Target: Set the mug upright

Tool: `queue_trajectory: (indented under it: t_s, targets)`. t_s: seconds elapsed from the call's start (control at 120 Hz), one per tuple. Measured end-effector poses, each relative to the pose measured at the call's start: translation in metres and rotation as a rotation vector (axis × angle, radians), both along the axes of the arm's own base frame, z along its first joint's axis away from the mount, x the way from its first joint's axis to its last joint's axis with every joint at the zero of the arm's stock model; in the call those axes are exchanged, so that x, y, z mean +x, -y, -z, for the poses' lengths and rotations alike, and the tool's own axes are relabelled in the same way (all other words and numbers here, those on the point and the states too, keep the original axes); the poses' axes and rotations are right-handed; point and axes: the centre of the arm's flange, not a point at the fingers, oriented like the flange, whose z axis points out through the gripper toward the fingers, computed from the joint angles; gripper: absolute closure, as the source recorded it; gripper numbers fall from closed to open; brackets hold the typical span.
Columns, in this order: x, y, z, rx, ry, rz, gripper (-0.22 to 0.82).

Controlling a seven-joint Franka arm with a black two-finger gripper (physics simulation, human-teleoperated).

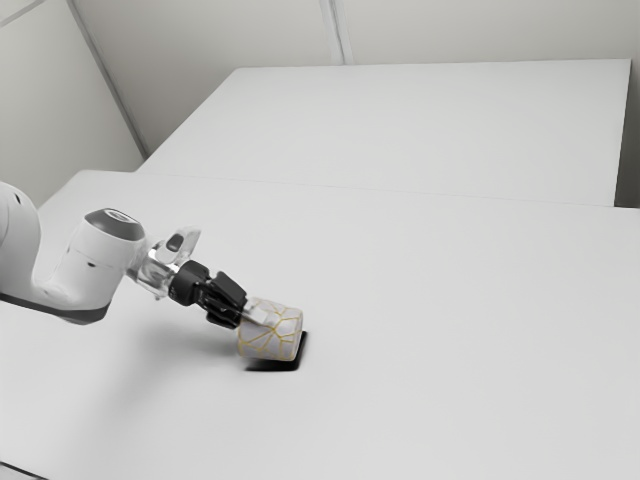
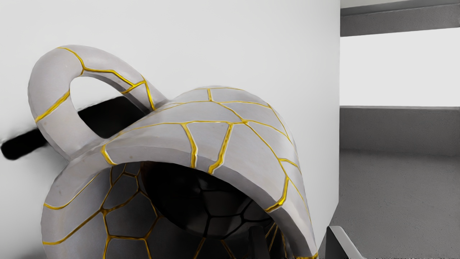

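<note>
"How does the black two-finger gripper point(image 2: 298, 230) stand?"

"Open, one finger inside the mouth of the pale, gold-veined, ceramic-looking mug point(image 2: 230, 140), the other outside. Presumably that straddle is for pinching the wall and swinging the mug up."

"Anything in the mug?"

"That one finger. The cavity darkens toward the base, so I can't tell about the depths."

"And how is it lying?"

"On its side, mouth toward the gripper, rounded loop handle point(image 2: 48, 90) jutting out, on the smooth white table point(image 1: 450, 320). Not upright."

"Farther off?"

"Another flat white surface point(image 1: 420, 120), then plain pale walls point(image 1: 230, 30)."
</note>
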Motion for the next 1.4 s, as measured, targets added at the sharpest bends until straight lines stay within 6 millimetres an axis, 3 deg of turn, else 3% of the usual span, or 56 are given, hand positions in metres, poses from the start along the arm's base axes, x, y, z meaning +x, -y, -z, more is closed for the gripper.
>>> queue_trajectory:
  t_s: [0.15, 0.3, 0.5, 0.617, 0.733, 0.892, 1.075, 1.175, 1.4]
  targets:
    - [0.000, 0.003, -0.001, -0.015, 0.012, 0.015, 0.69]
    - [0.000, 0.006, -0.004, -0.018, 0.028, 0.030, 0.74]
    - [0.005, 0.010, -0.043, 0.116, 0.102, 0.159, 0.77]
    - [0.011, 0.009, -0.078, 0.336, 0.124, 0.310, 0.77]
    - [0.017, 0.011, -0.096, 0.577, 0.102, 0.432, 0.78]
    - [0.024, 0.046, -0.098, 0.826, 0.124, 0.546, 0.78]
    - [0.033, 0.088, -0.095, 0.998, 0.230, 0.581, 0.78]
    - [0.035, 0.088, -0.090, 1.048, 0.267, 0.543, 0.78]
    - [0.050, 0.066, -0.092, 1.128, 0.330, 0.431, 0.78]
